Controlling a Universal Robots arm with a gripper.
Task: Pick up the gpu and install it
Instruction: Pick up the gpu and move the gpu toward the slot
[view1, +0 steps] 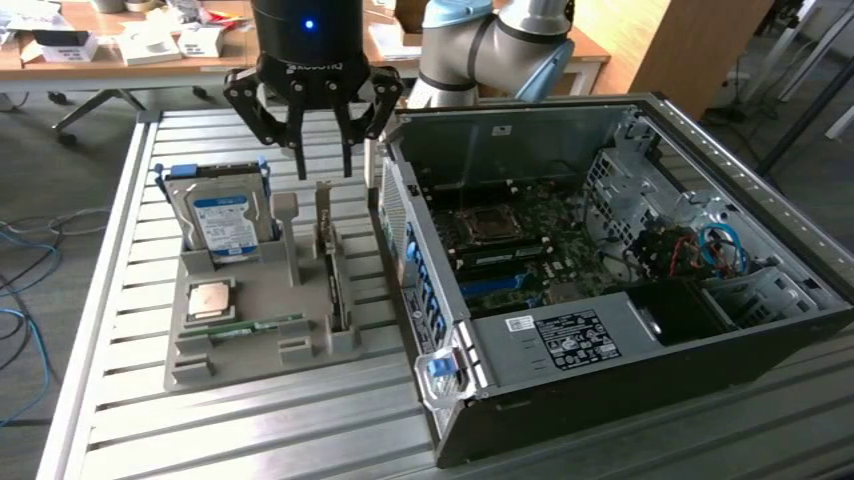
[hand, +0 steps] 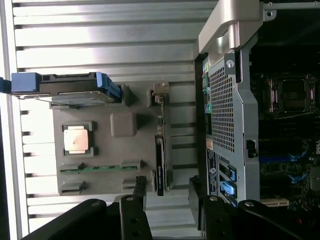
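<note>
One robot arm's gripper (view1: 328, 172) hangs over a grey parts holder (view1: 260, 355) on a slatted metal counter (view1: 200, 430). Its two dark fingers (view1: 304, 160) stand well apart, with nothing between them.

Just below them is the gpu (view1: 328, 262), a thin dark card standing on edge in a slot of the holder, on the side nearest the open computer case (view1: 601, 290). The card's long axis runs parallel to the case's side wall, and its silver bracket end rises at the far end, closest to the fingers. In the wrist view the gpu (hand: 160, 160) is seen edge-on as a narrow strip, and its line passes through the gap of the gripper (hand: 167, 200), one finger to each side.

Beside it, a blue-labelled hard drive (view1: 224, 215) also stands in the holder.

Hard to make out: the card's flat faces and its lower edge sunk in the slot.
</note>
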